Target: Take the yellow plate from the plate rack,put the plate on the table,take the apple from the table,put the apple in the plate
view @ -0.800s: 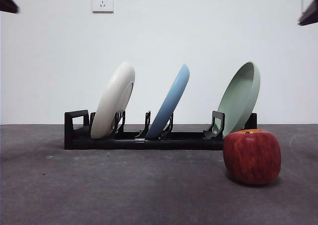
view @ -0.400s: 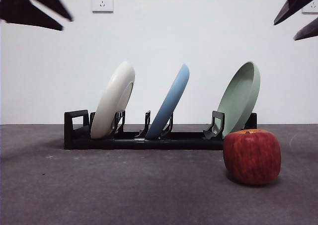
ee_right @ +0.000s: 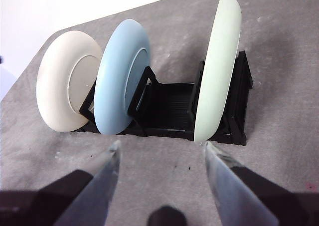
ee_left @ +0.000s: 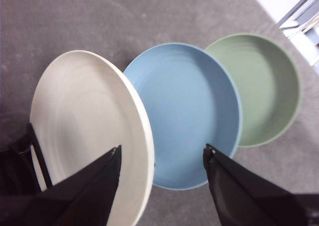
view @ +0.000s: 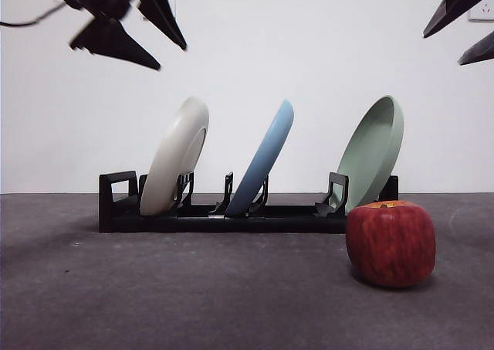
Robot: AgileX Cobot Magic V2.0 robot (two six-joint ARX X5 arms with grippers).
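Left gripper (ee_left: 162,158), jaws wide and empty, hovers above the yellow plate (ee_left: 84,131), whose rim it should straddle squarely before closing.

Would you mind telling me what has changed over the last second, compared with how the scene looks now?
The left gripper has come across from the upper corner toward the yellow plate, jaws open, holding nothing. The right gripper has edged in at the opposite top corner. The three plates in the plate rack and the apple on the table have not moved.
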